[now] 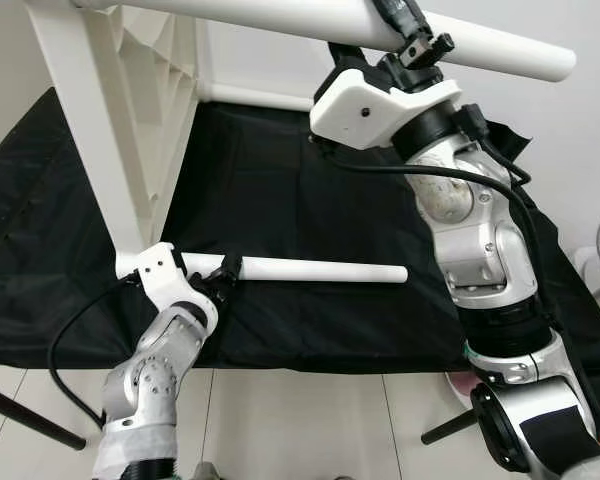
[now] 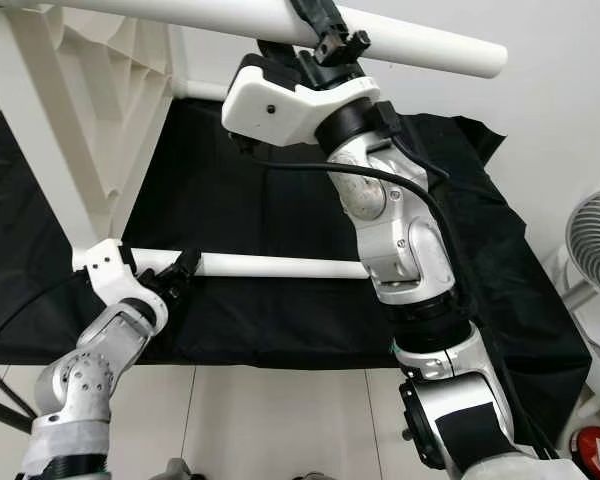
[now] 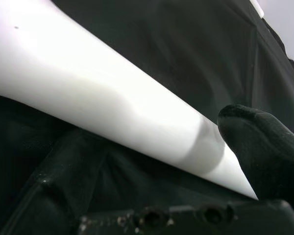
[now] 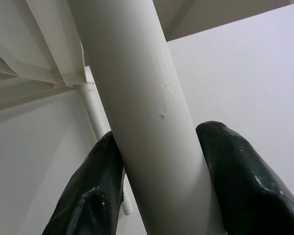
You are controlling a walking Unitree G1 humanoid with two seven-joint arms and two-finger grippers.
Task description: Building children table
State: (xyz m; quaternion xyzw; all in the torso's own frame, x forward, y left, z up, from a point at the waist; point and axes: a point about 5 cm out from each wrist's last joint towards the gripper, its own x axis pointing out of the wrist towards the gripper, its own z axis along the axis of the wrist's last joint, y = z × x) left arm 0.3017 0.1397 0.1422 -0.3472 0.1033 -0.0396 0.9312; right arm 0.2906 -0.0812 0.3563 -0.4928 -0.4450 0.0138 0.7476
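A white children's table (image 1: 100, 140) lies tipped on its side over a black cloth (image 1: 280, 200), its ribbed underside facing the robot's right and its round legs sticking out to the robot's right. The upper leg (image 1: 480, 45) runs across the top of the scene, and the right gripper (image 1: 412, 38) is raised to it with both black fingers (image 4: 95, 191) clamped around the tube. The lower leg (image 1: 320, 270) reaches out just above the cloth; the left gripper (image 1: 220, 283) grasps it close to the table's corner, fingers closed on the tube. Pale floor tiles (image 1: 310, 420) lie in front of the cloth, and a white fan (image 2: 595, 240) stands at the far right.
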